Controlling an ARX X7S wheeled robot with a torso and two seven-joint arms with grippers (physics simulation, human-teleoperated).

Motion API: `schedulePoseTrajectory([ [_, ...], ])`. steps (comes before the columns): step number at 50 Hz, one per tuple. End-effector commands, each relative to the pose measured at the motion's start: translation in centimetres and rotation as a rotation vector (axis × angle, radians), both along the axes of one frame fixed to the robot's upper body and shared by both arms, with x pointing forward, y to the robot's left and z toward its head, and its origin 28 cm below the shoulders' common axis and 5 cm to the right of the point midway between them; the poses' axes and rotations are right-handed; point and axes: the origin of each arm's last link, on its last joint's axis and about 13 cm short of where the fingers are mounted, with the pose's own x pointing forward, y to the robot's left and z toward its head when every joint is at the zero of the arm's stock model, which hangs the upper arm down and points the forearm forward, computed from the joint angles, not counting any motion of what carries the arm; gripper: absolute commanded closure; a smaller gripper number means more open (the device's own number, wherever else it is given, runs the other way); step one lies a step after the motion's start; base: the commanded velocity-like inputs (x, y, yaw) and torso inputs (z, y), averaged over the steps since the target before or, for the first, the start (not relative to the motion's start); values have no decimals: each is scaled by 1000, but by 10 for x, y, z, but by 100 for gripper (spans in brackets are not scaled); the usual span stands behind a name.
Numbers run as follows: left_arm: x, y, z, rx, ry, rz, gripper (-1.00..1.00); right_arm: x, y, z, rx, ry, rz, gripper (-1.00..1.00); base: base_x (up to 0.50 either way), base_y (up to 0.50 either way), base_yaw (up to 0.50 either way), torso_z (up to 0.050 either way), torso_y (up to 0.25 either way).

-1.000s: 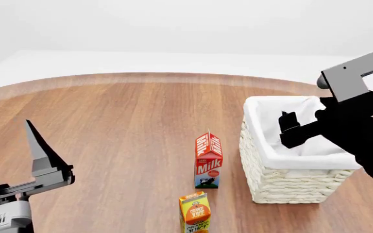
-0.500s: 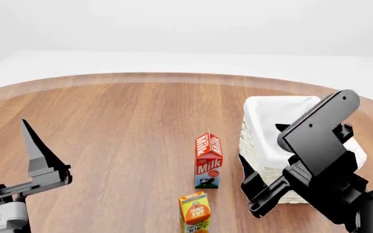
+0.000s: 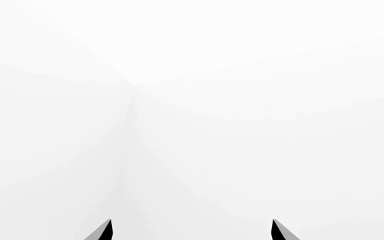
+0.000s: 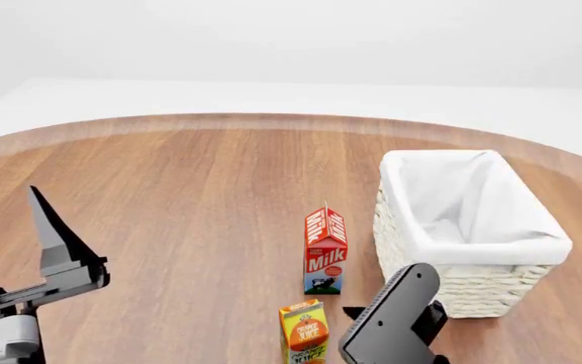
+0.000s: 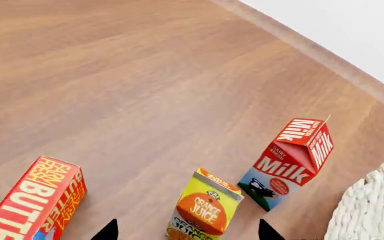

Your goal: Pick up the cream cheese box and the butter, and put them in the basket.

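The butter [image 5: 28,205] is a red-orange box with yellow "BUTTER" lettering, lying flat on the wooden counter [image 4: 190,197] left of the upright orange juice carton [image 4: 305,331]. The white woven basket [image 4: 473,288], cloth-lined, stands right of the milk carton [image 4: 326,250]. Both grippers' fingers are apart, holding nothing.

The right gripper [image 4: 397,334] has swung from over the basket [image 4: 473,292] down beside it.
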Motion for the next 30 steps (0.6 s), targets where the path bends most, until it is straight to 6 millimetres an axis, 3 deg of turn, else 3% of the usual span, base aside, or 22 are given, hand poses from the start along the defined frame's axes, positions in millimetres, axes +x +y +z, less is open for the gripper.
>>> schedulePoseTrajectory([
  [1, -1, 4, 2, 1, -12, 14, -100, -16, 24, -12, 78, 65, 53, -100, 0, 0, 0, 0, 0],
  [30, -1, 4, 2, 2, -14, 16, -100, -24, 58, -30, 204, 89, 16, -100, 0, 0, 0, 0, 0],
])
